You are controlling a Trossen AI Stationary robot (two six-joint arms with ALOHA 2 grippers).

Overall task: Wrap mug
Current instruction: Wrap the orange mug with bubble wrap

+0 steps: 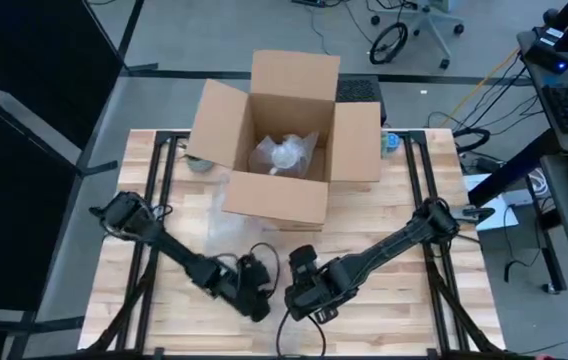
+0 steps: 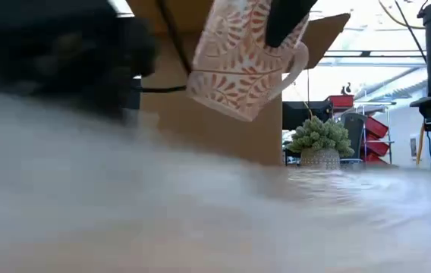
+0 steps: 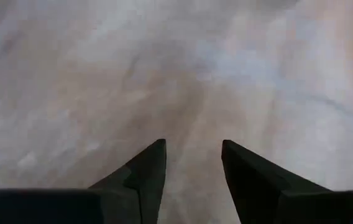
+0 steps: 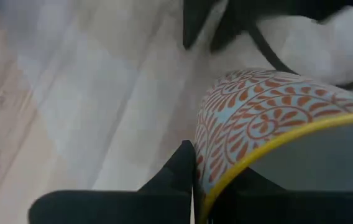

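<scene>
The mug (image 2: 242,57) has an orange leaf pattern on a pale ground and a yellow rim (image 4: 270,146). It hangs tilted above the table's near middle, its handle (image 2: 300,61) to one side. My right gripper (image 1: 302,288) is shut on it. Just to its left, my left gripper (image 1: 256,292) hovers low over the wooden table (image 1: 404,300). Its fingers (image 3: 145,171) stand open with nothing between them. My right gripper holds the mug by its wall at the rim (image 4: 217,177), one finger (image 4: 183,171) outside the wall and the other inside the mug's mouth, mostly hidden by the wall. The mug is lifted clear of the table and tilted.
A large open cardboard box (image 1: 294,195) stands at the far middle of the table with a bubble-wrapped thing (image 1: 284,152) inside. A clear plastic sheet (image 1: 226,190) lies at the box's left front. Bare wood stretches to the near left and right.
</scene>
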